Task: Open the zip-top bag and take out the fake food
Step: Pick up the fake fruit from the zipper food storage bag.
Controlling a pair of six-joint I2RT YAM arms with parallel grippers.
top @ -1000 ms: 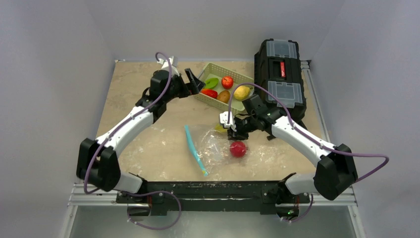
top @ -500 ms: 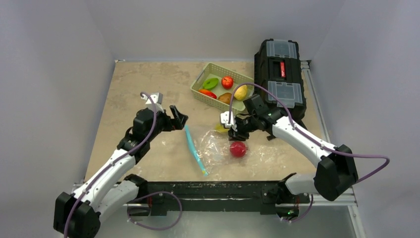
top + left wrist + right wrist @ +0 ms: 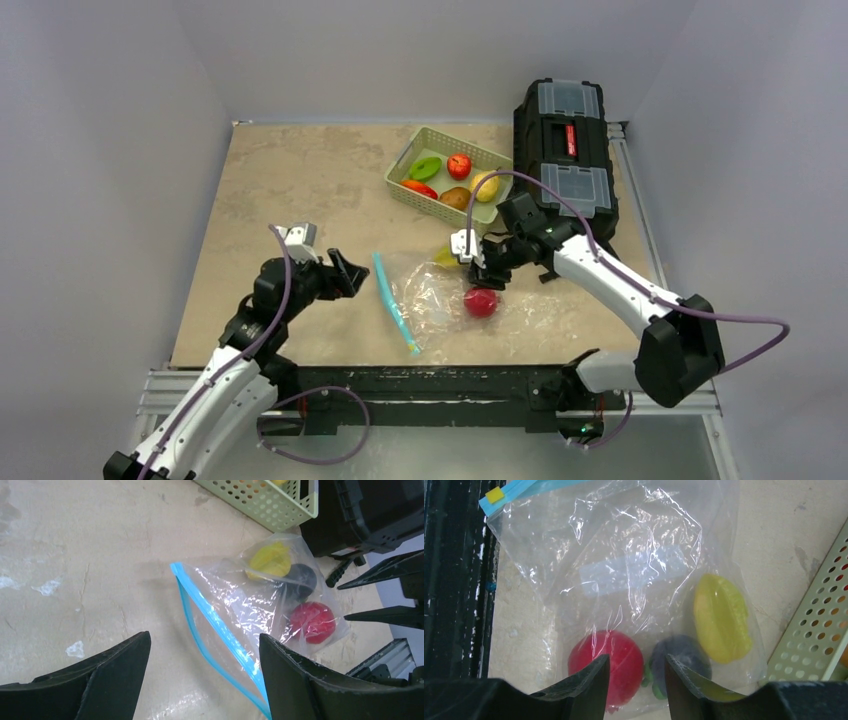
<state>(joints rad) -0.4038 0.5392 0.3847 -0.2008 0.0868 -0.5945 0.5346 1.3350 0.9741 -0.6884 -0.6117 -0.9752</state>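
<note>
The beige, marbled worktop [image 3: 300,180] carried everything. At its far right corner sat a black toolbox [image 3: 565,150]. The left arm [image 3: 230,370] reached in from the near left, and the right arm [image 3: 610,280] bent in from the near right, passing in front of the toolbox.

Touching or just beside the toolbox's left side stood the pale green basket [image 3: 420,203], set at an angle, with several plastic fruits inside: green, red, yellow and orange-brown.

The zip-top bag [image 3: 430,295] lay flat on the worktop near the front edge, between the two arms and just in front of the basket. Its teal-blue zip strip [image 3: 393,300] ran along the bag's left side, facing the left arm.

The fake food was inside the bag, gathered at the end away from the zip strip: a red fruit [image 3: 481,301], a yellow piece [image 3: 722,617] nearest the basket, and a dark purple one [image 3: 681,662] between them.

The left gripper [image 3: 352,273] hung just left of the zip strip, its jaws spread wide with nothing between them. The right gripper [image 3: 485,270] hovered over the food end of the bag, its jaws parted by a narrow gap and grasping nothing.
</note>
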